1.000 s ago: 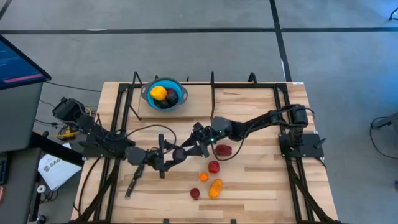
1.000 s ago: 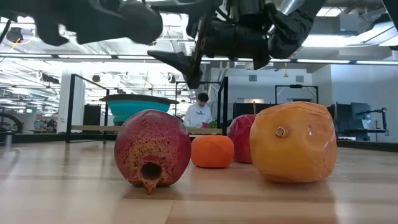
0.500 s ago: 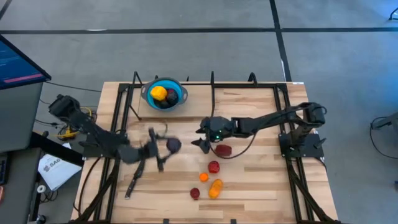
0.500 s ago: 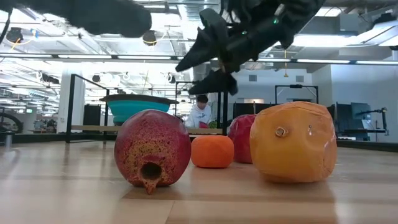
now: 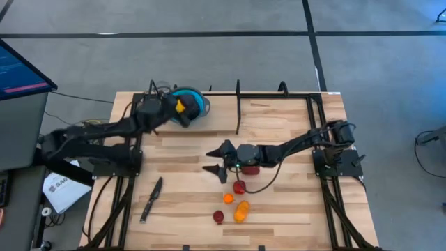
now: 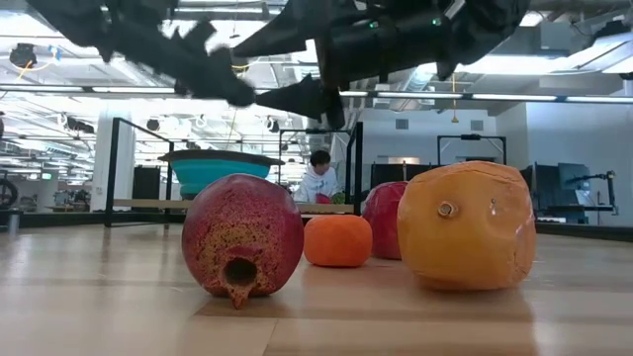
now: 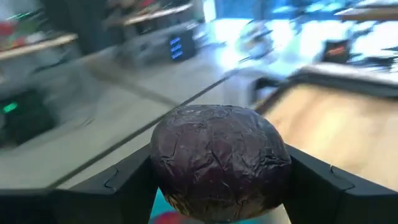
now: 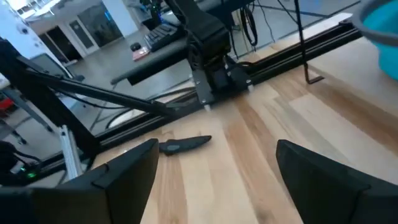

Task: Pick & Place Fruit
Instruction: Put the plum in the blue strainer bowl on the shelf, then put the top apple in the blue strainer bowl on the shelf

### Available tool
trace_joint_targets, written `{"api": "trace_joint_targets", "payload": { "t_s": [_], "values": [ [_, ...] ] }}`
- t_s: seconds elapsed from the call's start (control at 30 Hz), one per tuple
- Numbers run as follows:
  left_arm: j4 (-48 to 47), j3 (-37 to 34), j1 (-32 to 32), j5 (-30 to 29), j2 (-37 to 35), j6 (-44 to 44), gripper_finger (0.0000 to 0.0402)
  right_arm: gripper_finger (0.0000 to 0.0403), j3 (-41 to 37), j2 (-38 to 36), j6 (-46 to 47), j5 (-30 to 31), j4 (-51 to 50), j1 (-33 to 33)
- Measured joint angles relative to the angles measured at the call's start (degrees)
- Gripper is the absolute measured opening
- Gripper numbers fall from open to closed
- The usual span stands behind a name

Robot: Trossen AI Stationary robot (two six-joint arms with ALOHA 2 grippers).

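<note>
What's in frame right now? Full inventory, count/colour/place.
Bowl: 1, blue, far-left part of the table, partly hidden by the left arm.
Yellow fruit: 1, in the bowl.
Dark purple fruit: 1, held in the left claw at the bowl.
Red fruits: 4; one in the bowl, one under the right arm, one just nearer, one dark red near the front edge.
Orange fruits: 2; small one, larger one beside the dark red one.
Knife: 1, dark, front-left of the table.
Person: 1, white top, far background in the low view.
Left claw: shut on the dark purple fruit.
Right claw: open, empty, table centre.
</note>
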Motion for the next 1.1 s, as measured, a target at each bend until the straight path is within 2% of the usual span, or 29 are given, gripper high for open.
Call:
{"api": "trace_joint_targets", "payload": {
  "t_s": [0.1,0.2,0.33,0.5,0.63,0.83,0.97,1.1],
  "values": [
    [1.6,0.0,7.4,5.2,4.0,-0.2,0.027,0.0317,0.1,0.0,0.2,-0.1,0.1,0.0],
    [5.4,0.0,11.6,11.4,9.1,-0.5,0.0271,0.0317,0.1,0.0,0.2,-0.1,0.7,0.0],
    [11.6,0.0,13.5,12.0,15.7,-0.6,0.0271,0.0317,0.1,0.0,0.2,-0.2,2.2,-0.1],
    [13.7,0.0,14.2,9.8,20.6,-0.6,0.0271,0.0317,0.1,0.0,0.3,-0.2,2.0,0.0],
    [13.7,0.0,14.3,7.0,22.3,-0.6,0.0281,0.0317,0.1,0.0,0.2,-0.5,2.0,0.1],
    [13.8,0.0,14.3,6.9,22.9,-0.6,0.033,0.0317,0.1,0.0,0.2,-0.5,2.0,0.0],
    [13.5,-0.1,14.3,6.9,21.3,-0.5,0.0357,0.0317,0.1,0.0,0.2,-0.5,1.7,0.1],
    [12.6,-0.1,14.2,7.5,17.4,-0.4,0.0367,0.0317,0.1,0.0,0.1,-0.6,1.5,0.1]
  ]
}}
